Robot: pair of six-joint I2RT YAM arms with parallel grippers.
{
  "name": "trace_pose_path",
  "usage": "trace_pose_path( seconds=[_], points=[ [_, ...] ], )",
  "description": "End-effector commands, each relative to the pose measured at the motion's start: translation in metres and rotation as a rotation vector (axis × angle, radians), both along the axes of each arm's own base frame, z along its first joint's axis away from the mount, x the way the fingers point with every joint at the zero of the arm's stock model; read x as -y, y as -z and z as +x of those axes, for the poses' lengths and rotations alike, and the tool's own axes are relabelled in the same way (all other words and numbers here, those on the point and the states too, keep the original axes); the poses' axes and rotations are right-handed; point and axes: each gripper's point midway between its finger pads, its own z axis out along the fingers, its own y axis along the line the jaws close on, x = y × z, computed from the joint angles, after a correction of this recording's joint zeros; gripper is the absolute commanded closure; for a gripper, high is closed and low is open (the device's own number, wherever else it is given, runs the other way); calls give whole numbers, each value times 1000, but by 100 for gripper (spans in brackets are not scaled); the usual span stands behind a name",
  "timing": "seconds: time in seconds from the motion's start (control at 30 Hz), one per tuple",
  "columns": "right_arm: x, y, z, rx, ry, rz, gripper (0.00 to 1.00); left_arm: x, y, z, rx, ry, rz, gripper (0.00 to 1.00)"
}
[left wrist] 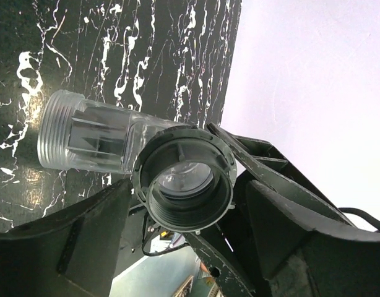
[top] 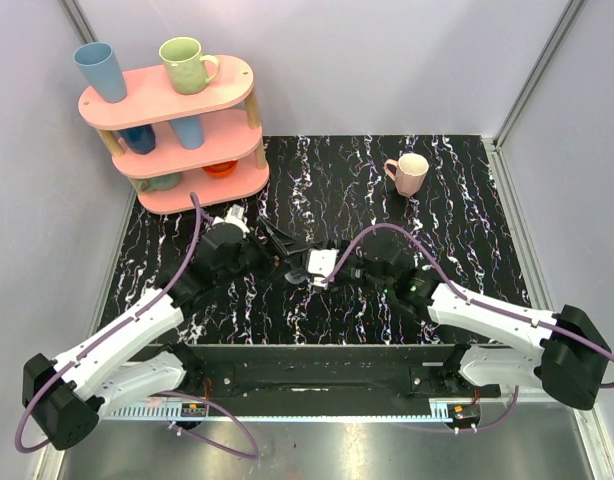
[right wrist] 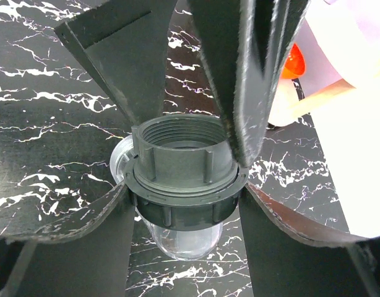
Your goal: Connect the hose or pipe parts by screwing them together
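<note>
CENTRE OF THE TABLETOP: The right gripper (right wrist: 185, 189) is clamped on the black ring fitting (right wrist: 177, 158), its two pads pressing the fitting's flange from either side, over the middle of the black, white-veined tabletop (top: 457, 220). Facing it, the left gripper (left wrist: 189, 185) has its jaws apart, straddling the open mouth of the same ring. A gap shows between one pad and the ring's rim; whether the other pad touches cannot be told. Seen from the right wrist, the left gripper's fingers (right wrist: 125, 68) reach in from above, flanking the ring's threaded collar.

The translucent tube (left wrist: 85, 133) sits in the ring and juts out sideways from it, its free, threaded end pointing away across the tabletop. A clear rounded part of it also shows below the flange. Whether the pair rests on the tabletop or hangs just above it cannot be told.

Both white arms meet at this spot, with purple cables (top: 182, 265) looping along them. A pink mug (top: 410, 172) stands well apart towards the far right of the tabletop. In the far left corner, a pink three-tier shelf (top: 227, 85) carries a green mug (top: 185, 63) and a tilted blue cup (top: 100, 70) on top, with more cups below.
</note>
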Motion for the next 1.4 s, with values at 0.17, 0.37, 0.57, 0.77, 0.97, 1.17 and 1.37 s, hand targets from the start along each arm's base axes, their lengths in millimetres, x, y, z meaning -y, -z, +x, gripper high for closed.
trace_pose_path(
  seconds=[0.17, 0.37, 0.57, 0.77, 0.97, 1.17, 1.37],
  points=[
    [-11, -25, -11, -9, -52, 72, 100, 8, -22, 0, 355, 150, 22, 62],
    [-22, -32, -34, -138, -167, 54, 100, 15, -44, -25, 899, 406, 85, 85],
    [-22, -42, -74, -304, -400, 51, 100, 17, -17, -61, 1347, 790, 271, 85],
    [-16, -55, -90, -366, -493, 43, 100, 17, -11, -72, 1572, 1068, 398, 26],
    [-5, -51, -53, -242, -269, 77, 100, 9, -50, -42, 1485, 798, 473, 1],
    [1, -54, -23, -138, -129, 107, 100, -26, -89, -9, 1106, 342, 431, 1],
    [4, -48, -6, -79, -55, 102, 100, -44, -95, -7, 733, 60, 181, 1]
  ],
)
